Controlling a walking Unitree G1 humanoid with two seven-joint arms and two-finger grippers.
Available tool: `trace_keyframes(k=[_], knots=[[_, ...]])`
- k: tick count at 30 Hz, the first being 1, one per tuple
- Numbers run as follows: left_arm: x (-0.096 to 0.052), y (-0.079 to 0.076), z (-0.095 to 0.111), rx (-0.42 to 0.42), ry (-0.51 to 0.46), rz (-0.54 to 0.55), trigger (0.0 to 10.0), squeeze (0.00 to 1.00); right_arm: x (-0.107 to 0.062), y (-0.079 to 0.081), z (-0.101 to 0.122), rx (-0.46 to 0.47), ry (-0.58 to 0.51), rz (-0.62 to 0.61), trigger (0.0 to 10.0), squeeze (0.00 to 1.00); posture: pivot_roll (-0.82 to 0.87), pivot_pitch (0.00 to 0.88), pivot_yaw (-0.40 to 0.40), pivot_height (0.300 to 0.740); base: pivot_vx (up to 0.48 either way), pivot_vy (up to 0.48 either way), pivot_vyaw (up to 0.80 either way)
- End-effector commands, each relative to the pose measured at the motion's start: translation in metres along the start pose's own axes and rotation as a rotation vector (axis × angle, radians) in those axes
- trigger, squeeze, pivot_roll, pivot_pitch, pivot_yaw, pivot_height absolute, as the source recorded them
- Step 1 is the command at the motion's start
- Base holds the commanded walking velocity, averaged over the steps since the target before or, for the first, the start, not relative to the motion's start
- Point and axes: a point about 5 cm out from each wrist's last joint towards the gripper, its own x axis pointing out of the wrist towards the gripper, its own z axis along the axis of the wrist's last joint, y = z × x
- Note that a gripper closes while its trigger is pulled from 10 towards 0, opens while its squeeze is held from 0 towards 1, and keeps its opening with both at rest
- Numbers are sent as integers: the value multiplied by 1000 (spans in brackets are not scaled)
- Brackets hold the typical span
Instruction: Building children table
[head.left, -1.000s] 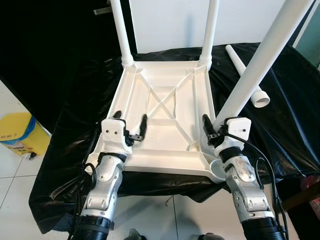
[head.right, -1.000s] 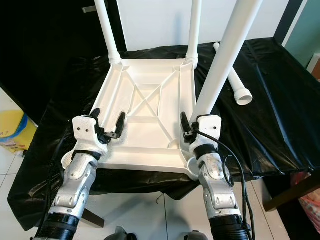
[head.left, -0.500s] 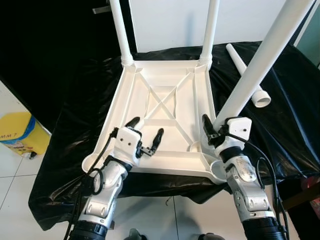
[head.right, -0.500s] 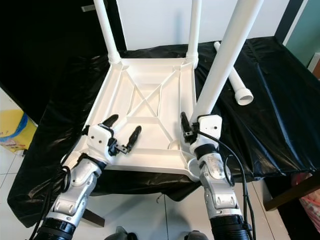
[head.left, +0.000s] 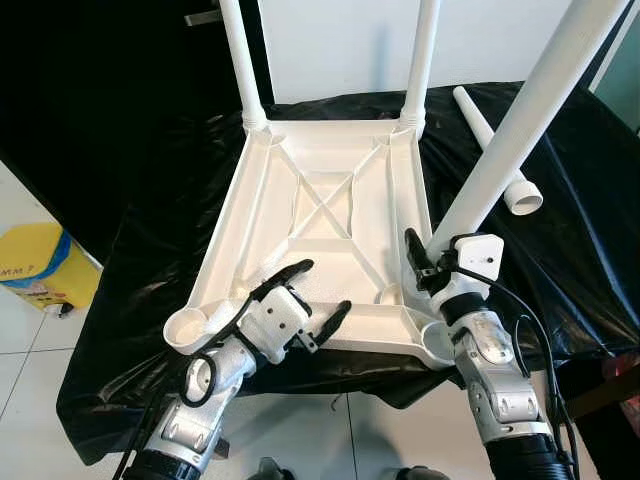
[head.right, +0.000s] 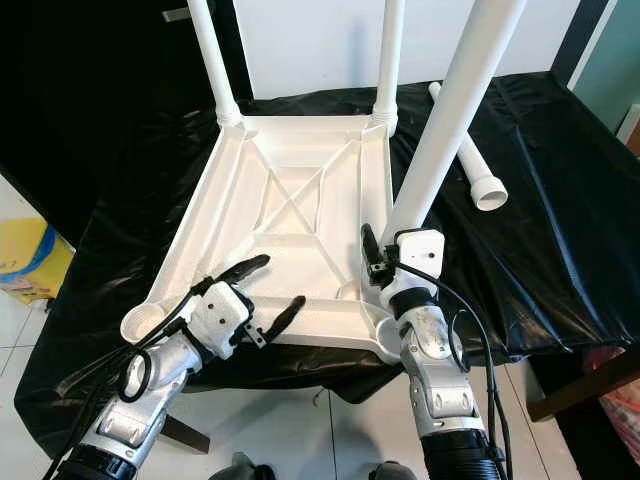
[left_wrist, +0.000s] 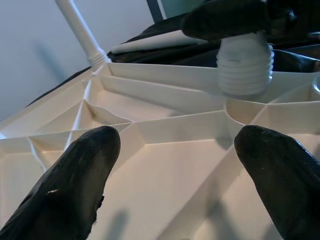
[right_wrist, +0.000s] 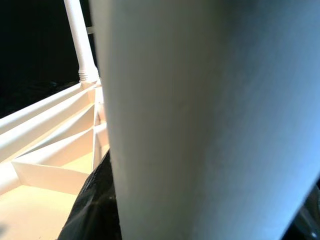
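A white children's table top (head.left: 330, 200) lies upside down on a black-covered table. Two white legs (head.left: 240, 60) stand screwed into its far corners. My right gripper (head.left: 432, 255) is shut on a third leg (head.left: 520, 120), which leans up and to the right. In the left wrist view that leg's threaded end (left_wrist: 245, 65) hangs just over a round recess by the near right corner. My left gripper (head.left: 325, 285) is open over the top's near edge, pointing right, with nothing between its fingers (left_wrist: 75, 190). The right wrist view has the held leg (right_wrist: 210, 120) close up.
A loose fourth leg (head.left: 495, 150) lies on the black cloth (head.left: 560, 230) at the back right. The near left corner socket (head.left: 185, 328) holds nothing. A yellow bin (head.left: 35, 265) stands on the white tile floor to the left.
My left gripper has swung from the top's left rim down to its near edge and turned to point right, staying open. The right gripper and its leg have held still.
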Motion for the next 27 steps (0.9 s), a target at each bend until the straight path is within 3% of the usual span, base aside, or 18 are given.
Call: trace_keyframes(k=[1, 11, 23, 27], knots=[[-4, -5, 1, 14, -4, -42, 10000, 0, -1, -4, 5, -7, -21, -9, 10000, 0, -87, 80, 41, 740, 0, 0, 0], [-9, -19, -1, 81, 11, -164, 10000, 0, -3, -6, 5, -12, -16, -9, 10000, 0, -95, 86, 40, 740, 0, 0, 0], [-10, -21, -11, 179, 54, -199, 10000, 0, -2, -8, 6, -20, -18, -9, 10000, 0, -101, 80, 38, 740, 0, 0, 0], [-10, -23, -22, 203, 117, -188, 10000, 0, -1, -7, 7, -19, -21, -6, 10000, 0, -99, 79, 38, 740, 0, 0, 0]])
